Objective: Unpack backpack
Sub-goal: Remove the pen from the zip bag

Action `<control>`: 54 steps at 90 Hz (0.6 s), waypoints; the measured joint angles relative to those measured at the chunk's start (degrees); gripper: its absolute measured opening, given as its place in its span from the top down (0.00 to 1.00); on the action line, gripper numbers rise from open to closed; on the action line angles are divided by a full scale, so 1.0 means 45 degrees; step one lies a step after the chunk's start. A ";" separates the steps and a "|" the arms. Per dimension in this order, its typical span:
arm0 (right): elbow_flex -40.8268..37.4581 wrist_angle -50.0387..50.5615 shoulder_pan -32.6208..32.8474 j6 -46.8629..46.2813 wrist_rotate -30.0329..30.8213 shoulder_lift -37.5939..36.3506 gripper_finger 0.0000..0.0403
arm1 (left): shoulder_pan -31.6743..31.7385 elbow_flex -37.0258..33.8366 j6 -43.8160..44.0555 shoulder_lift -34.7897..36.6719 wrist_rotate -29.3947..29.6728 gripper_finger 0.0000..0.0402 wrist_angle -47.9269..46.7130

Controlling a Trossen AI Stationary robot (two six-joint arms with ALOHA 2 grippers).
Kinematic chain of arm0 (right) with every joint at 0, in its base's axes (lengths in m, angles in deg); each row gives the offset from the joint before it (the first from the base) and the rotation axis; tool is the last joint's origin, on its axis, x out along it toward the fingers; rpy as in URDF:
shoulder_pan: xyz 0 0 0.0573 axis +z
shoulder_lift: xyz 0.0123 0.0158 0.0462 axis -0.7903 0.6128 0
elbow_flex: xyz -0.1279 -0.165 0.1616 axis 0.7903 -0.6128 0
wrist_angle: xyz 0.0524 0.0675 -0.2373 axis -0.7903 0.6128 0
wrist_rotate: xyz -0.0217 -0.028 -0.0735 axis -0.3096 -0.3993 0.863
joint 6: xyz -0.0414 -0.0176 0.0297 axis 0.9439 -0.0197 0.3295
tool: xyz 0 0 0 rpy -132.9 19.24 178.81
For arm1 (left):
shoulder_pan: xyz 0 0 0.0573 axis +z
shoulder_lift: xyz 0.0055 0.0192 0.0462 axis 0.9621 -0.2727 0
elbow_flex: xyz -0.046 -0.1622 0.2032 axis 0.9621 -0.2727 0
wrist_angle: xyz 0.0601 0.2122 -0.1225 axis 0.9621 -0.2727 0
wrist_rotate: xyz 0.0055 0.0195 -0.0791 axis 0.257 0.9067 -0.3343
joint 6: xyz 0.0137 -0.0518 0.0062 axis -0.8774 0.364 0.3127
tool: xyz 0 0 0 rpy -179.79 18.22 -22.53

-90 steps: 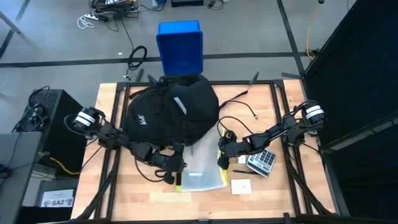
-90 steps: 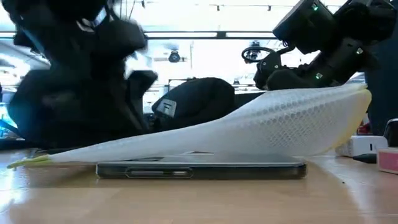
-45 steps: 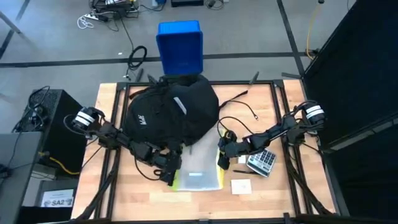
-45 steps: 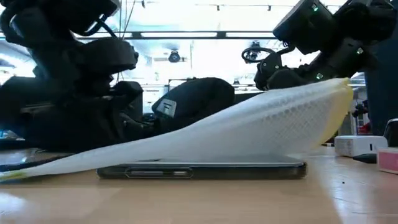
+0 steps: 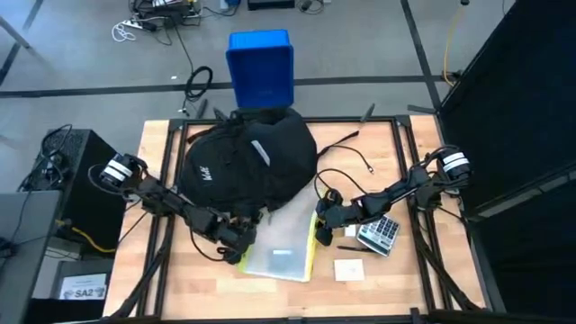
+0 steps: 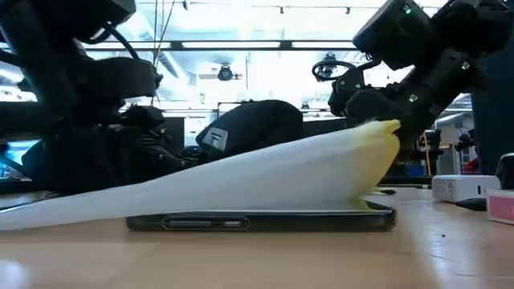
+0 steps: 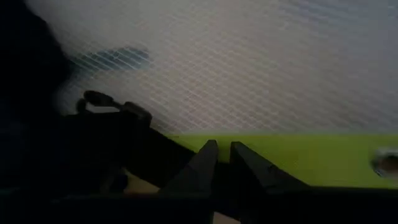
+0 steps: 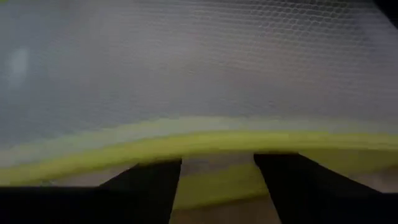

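The black backpack [image 5: 245, 160] lies at the table's far middle. In front of it a white mesh pouch [image 5: 277, 250] with a yellow-green edge is draped over a flat dark device [image 6: 261, 219]. My left gripper [image 5: 236, 255] is at the pouch's left end, shut on its edge. My right gripper [image 5: 320, 227] stands open at the pouch's right edge [image 6: 384, 135], which is raised off the table just in front of its fingertips. My left gripper pinches the pouch's yellow-green edge [image 7: 267, 158] between its two fingers at the pouch's left end. It comes in low from the table's left. That end stays low by the table, and the rest slopes up over the device. Whether my right gripper touches the raised edge [image 8: 205, 146], I cannot tell.
A calculator [image 5: 380, 234] and a white card [image 5: 349, 268] lie right of the pouch, under the right arm. A black cable [image 5: 346, 153] trails from the backpack toward the far right. A blue box [image 5: 261, 67] stands on the floor beyond the far edge.
My left gripper has moved toward the table's left edge and dragged the pouch with it. The pouch's raised right edge has slid left, away from my right gripper, and sunk a little. The pouch still covers the device.
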 joint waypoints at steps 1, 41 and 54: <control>0.0000 0.0001 0.0000 0.0000 0.0003 0.0000 0.52 | -0.0028 0.0006 0.0000 0.0056 -0.0040 0.95 -0.0065; 0.0000 0.0019 -0.0005 0.0000 0.0056 0.0000 0.51 | -0.0988 0.0305 0.1169 0.0742 -0.0632 0.95 -0.0992; 0.0000 0.0019 -0.0005 -0.0010 0.0056 0.0000 0.50 | -0.1752 0.0329 0.2152 0.0761 -0.0813 0.95 -0.0932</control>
